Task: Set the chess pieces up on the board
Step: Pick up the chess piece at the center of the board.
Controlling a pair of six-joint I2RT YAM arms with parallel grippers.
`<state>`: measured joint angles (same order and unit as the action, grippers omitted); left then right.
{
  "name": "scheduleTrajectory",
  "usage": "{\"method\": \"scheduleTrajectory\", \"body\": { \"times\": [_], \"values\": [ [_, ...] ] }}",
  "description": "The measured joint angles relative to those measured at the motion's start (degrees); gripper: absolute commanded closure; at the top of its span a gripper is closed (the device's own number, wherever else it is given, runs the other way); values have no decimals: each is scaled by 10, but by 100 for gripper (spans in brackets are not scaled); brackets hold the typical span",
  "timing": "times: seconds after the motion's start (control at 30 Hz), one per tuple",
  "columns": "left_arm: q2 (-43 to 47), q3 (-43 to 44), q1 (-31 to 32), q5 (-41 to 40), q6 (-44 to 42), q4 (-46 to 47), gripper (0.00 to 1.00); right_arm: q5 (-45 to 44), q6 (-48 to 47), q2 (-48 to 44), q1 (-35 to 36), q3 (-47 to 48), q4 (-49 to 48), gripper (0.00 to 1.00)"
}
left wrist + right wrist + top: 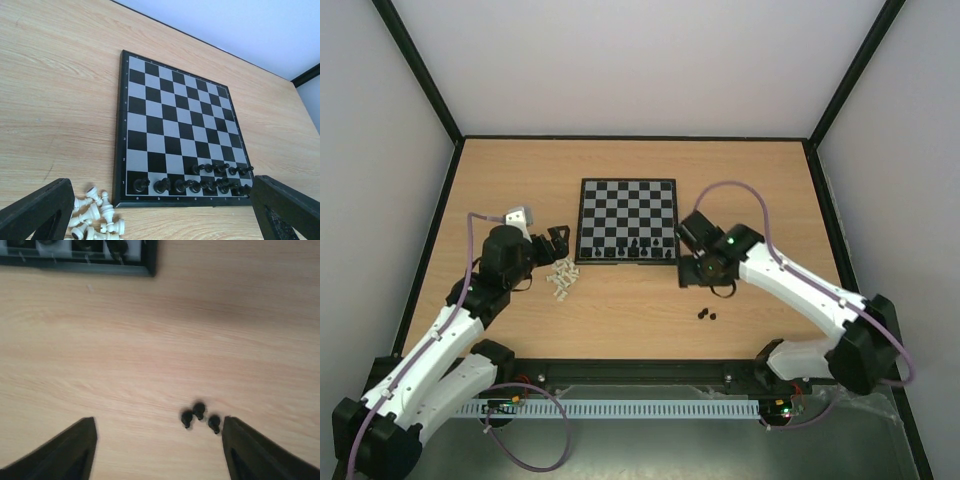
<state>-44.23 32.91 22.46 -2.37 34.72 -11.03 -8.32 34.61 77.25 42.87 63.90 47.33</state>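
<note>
The board (627,205) lies at the table's middle, with black chess pieces (636,248) standing along its two nearest rows. In the left wrist view the board (170,110) shows the black chessmen (210,182) filling the first row and part of the second. A pile of cream-white pieces (562,279) lies off the board's near left corner, also (92,217). Three loose black pieces (706,315) lie on the wood, close to the right finger (200,417). My left gripper (558,242) (161,182) is open above the white pile. My right gripper (710,282) (159,421) is open and holds nothing.
The board's near right corner (100,262) shows at the top of the right wrist view. Tall pale walls (445,210) border the wooden table. A cable rail (620,408) runs along the near edge between the arm bases.
</note>
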Motion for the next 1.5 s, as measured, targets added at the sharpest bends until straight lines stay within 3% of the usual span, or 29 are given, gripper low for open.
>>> {"method": "scheduleTrajectory", "body": {
  "times": [0.23, 0.6, 1.03, 1.5],
  "values": [
    [7, 0, 0, 20, 0, 13, 1, 6, 74, -88, 12, -121, 26, 62],
    [-8, -16, 0, 44, 0, 34, 1, 13, 138, -58, 67, -194, 0, 68],
    [-22, -22, 0, 51, 0, 49, 1, 18, 145, 21, 69, -204, -77, 72],
    [-30, -23, 0, 52, 0, 56, 1, 4, 142, 49, 69, -204, -95, 71]
  ]
}}
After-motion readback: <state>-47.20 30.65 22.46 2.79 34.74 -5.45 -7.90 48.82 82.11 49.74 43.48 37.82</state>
